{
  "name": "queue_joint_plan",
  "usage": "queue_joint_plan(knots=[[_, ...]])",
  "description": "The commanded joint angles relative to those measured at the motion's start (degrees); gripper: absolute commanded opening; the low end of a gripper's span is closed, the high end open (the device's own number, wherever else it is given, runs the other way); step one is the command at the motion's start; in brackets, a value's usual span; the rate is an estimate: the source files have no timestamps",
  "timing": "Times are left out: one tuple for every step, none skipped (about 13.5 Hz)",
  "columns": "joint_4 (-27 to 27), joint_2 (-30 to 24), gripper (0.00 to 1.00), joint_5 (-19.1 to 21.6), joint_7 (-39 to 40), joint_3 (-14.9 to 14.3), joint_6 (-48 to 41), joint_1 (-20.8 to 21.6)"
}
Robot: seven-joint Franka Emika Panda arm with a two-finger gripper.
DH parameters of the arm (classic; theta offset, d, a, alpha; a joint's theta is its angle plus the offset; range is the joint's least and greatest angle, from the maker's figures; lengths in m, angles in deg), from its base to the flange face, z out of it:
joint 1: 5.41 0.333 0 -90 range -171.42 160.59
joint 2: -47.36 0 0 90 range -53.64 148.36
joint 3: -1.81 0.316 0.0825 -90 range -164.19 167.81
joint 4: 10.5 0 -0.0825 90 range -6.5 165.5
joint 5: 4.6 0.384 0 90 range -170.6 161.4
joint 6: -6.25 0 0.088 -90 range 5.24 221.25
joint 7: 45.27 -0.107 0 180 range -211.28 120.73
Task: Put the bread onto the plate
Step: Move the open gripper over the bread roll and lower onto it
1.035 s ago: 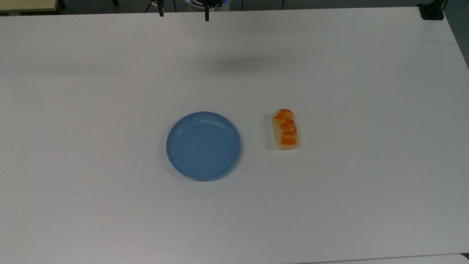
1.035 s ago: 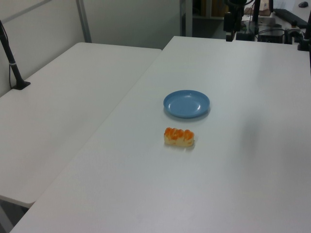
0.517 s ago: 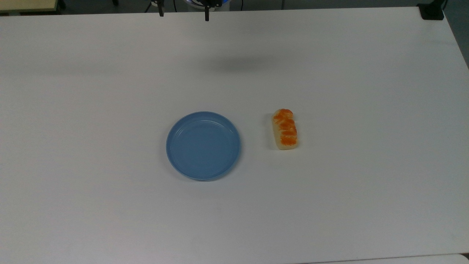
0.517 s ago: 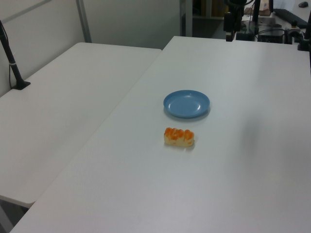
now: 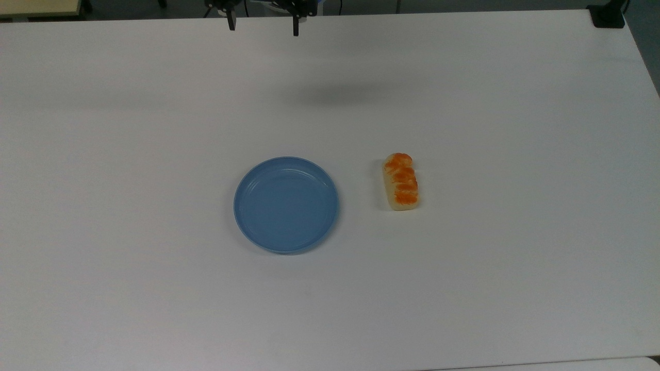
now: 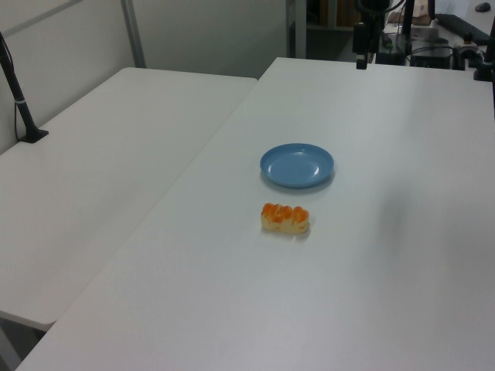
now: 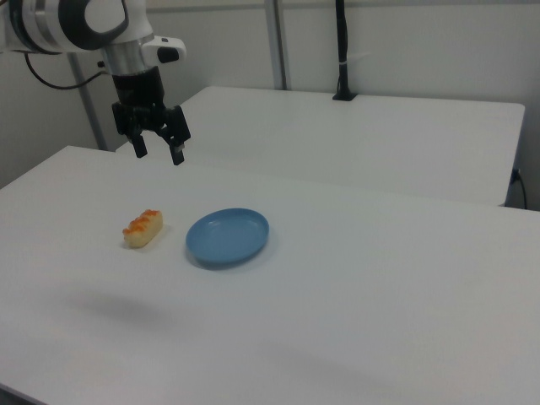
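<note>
The bread (image 5: pixel 401 181) is a small cream loaf with an orange segmented top, lying flat on the white table (image 5: pixel 464 283). It also shows in the left view (image 6: pixel 285 219) and the right view (image 7: pixel 143 228). The light blue plate (image 5: pixel 286 204) sits empty beside it, a short gap apart, and appears again as the plate (image 6: pixel 297 165) and the plate (image 7: pixel 227 237). My gripper (image 7: pixel 159 149) hangs high above the table, open, with nothing between its fingers; its fingertips reach into the top view's upper edge (image 5: pixel 263 27).
A second white table (image 6: pixel 116 147) adjoins on the left view's left, with a black post (image 6: pixel 19 97) clamped to it. A black clamp (image 5: pixel 608 15) sits at the top view's upper right corner. Cluttered equipment (image 6: pixel 433 39) stands beyond the far edge.
The gripper's fingertips have come slightly further into the top view and shifted a little right. Bread and plate have not moved.
</note>
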Motion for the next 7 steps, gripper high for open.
queue_joint_plan(knots=[[0.9,1.3,1.0,1.2,0.8,0.4,3.6,1.1],[0.8,2.3,1.0,1.1,0.4,0.4,4.0,2.0],[0.8,2.8,1.0,1.1,0.3,0.4,4.6,2.3],[0.9,4.0,1.0,1.2,0.3,0.4,6.2,3.4],[0.8,5.5,1.0,1.1,0.1,0.4,7.5,4.6],[0.8,6.7,1.0,1.1,0.0,0.4,8.6,5.7],[0.9,7.7,1.0,1.1,0.0,0.4,9.8,6.5]])
